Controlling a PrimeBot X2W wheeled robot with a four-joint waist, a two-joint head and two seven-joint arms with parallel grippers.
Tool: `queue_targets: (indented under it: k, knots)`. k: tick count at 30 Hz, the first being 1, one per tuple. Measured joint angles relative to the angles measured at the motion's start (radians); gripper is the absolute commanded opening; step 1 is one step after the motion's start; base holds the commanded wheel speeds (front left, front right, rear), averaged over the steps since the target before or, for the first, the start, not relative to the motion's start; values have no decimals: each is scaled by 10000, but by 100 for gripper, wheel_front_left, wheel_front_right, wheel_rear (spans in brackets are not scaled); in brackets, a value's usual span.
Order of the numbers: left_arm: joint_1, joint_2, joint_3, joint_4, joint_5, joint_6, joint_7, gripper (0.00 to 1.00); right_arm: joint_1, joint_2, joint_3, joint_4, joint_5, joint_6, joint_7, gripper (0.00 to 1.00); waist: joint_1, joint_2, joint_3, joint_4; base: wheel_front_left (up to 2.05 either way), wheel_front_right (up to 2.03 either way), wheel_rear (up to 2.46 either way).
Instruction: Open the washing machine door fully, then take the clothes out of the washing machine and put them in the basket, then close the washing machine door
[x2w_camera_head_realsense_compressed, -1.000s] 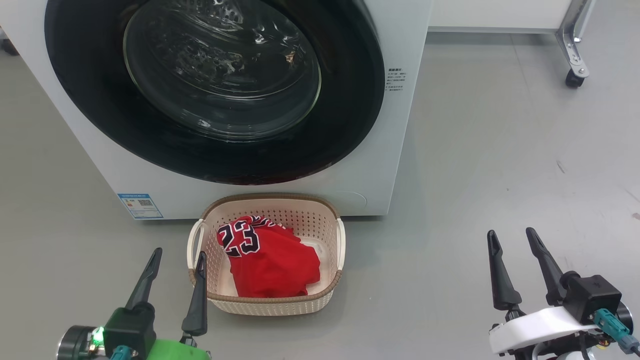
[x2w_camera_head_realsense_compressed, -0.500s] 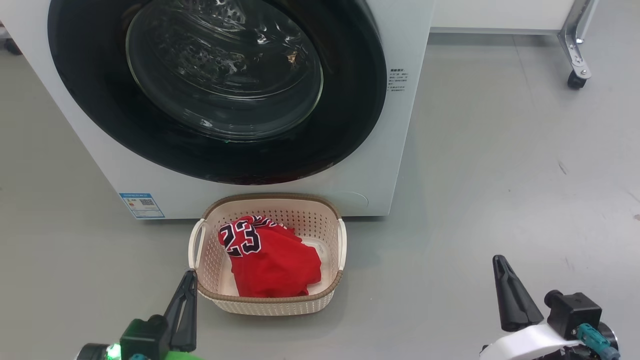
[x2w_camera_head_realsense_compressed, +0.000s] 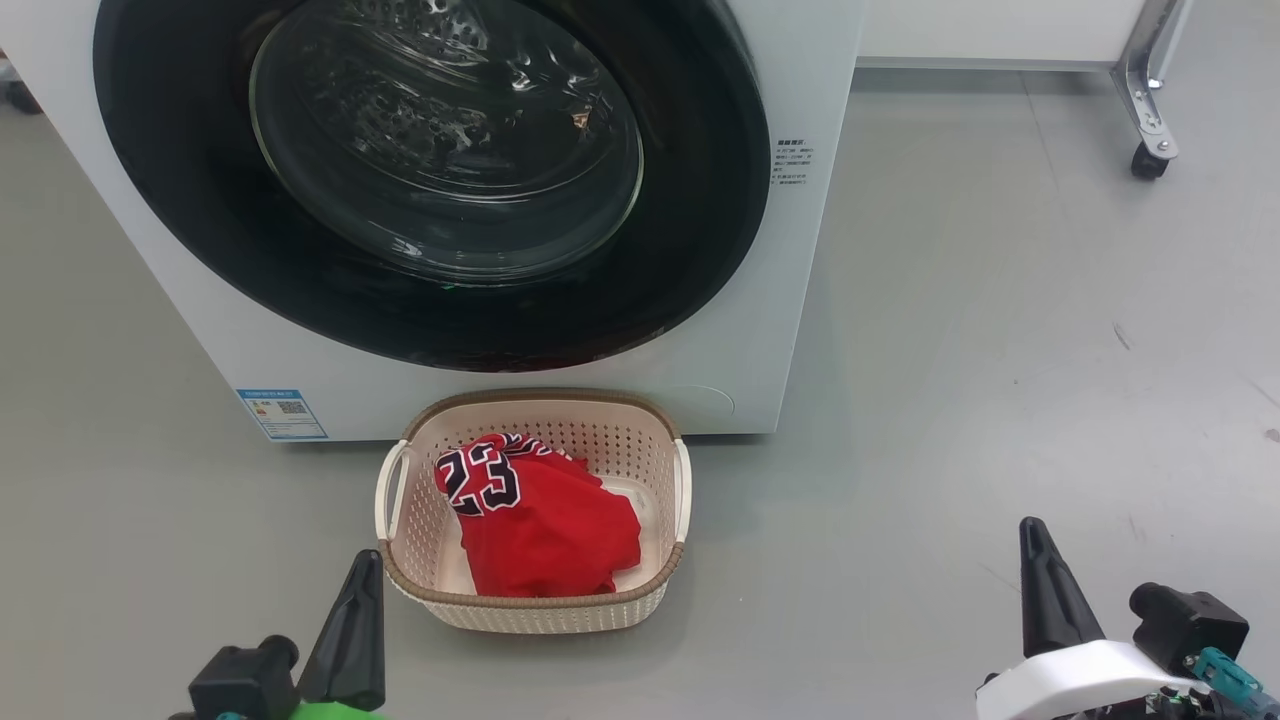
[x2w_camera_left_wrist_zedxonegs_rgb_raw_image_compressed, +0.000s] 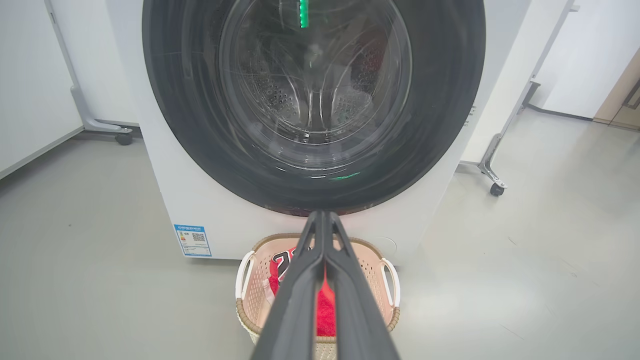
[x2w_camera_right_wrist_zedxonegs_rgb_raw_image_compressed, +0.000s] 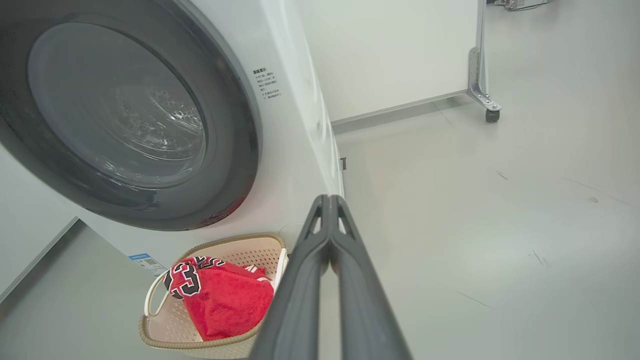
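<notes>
Left hand (x2w_camera_left_wrist_zedxonegs_rgb_raw_image_compressed: 324, 215) and right hand (x2w_camera_right_wrist_zedxonegs_rgb_raw_image_compressed: 329, 198) are both clamped fully closed, holding nothing and touching nothing

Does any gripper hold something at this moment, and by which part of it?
Nothing is held. The left gripper and the right gripper are both shut, with nothing between them. The clothes lie in the basket.
</notes>
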Motion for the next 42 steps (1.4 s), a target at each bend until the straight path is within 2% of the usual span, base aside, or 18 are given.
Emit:
queue_targets:
  k: [22, 42]
  knots:
    - [-115, 12, 627, 282, -3185, -393, 372, 0, -272, 29, -575, 249, 2909, 238, 525, 0, 0, 0, -82, -60, 0, 0, 0]
    - [-589, 109, 1120, 913, -6190, -903, 800, 0, -810, 12, -1080, 740, 5657, 621, 1024, 0, 0, 0, -172, -112, 0, 0, 0]
